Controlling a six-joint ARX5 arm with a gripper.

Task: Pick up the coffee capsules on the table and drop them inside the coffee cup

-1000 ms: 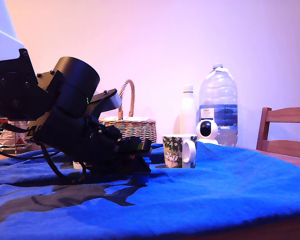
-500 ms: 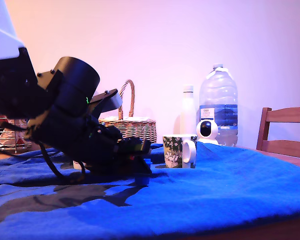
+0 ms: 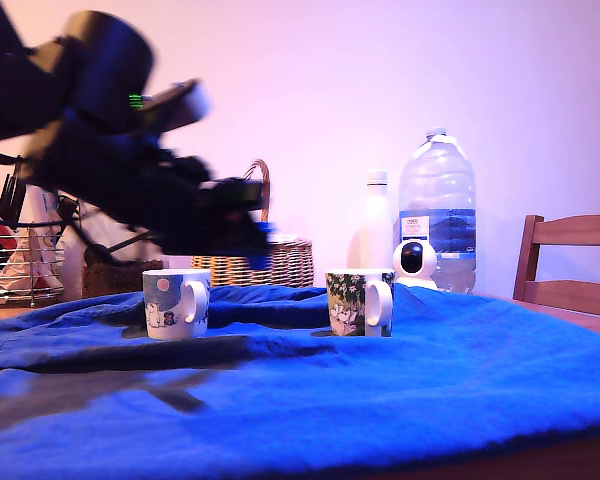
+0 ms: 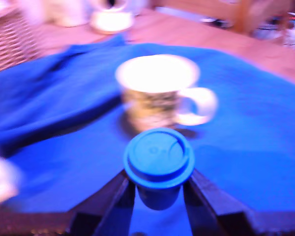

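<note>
My gripper (image 4: 159, 189) is shut on a dark blue coffee capsule (image 4: 159, 158), whose round flanged face fills the middle of the wrist view between the two dark fingers (image 4: 113, 199). Just beyond it stands a patterned coffee cup (image 4: 160, 93) with a white inside and a handle. In the exterior view the arm is blurred and raised, with the gripper (image 3: 250, 235) above the cloth, between a pale mug (image 3: 175, 303) and the floral coffee cup (image 3: 359, 302). A bit of blue shows at the gripper's tip (image 3: 264, 260).
A blue cloth (image 3: 430, 370) covers the table. Behind stand a wicker basket (image 3: 270, 260), a white bottle (image 3: 376, 220), a large water bottle (image 3: 437, 210) and a small white camera (image 3: 414, 262). A wooden chair (image 3: 570, 265) is at the exterior view's right, a wire rack (image 3: 20, 265) at its left.
The arm has lifted off the cloth and risen with the blue capsule held. The pale mug it hid before now shows.
</note>
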